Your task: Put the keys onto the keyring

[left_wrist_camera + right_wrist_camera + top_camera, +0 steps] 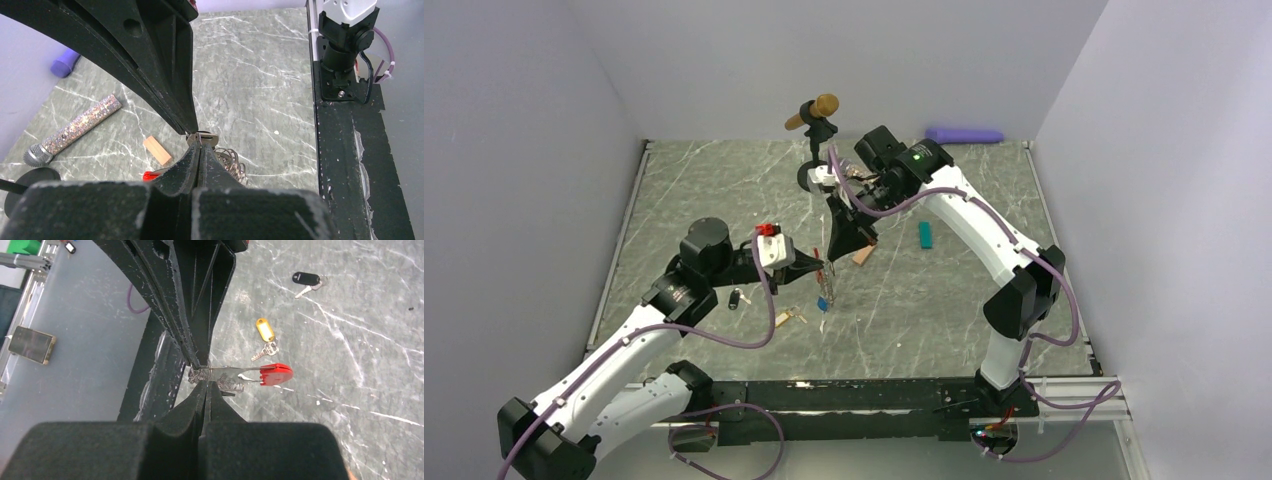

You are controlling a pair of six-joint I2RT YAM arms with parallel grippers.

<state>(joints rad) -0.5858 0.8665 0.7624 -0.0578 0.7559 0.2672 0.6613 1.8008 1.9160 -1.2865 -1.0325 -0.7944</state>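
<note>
Both jaws closed: left gripper [200,148] & right gripper [205,386] pinch the keyring [227,373] by its coil, mid-air btwn them, prob. to steady it w/ red clip [276,374] free. Yellow-tag key [264,332] & black-tag key [306,279] lie loose on table [360,355], not yet threaded.

I work in a robotics lab cell: plain lavender panels [524,150] box in my marble-patterned tabletop [724,190], aluminium rails [617,250] edge it, and purple cables [724,342] trail from my bolted-down arms [614,365].
</note>
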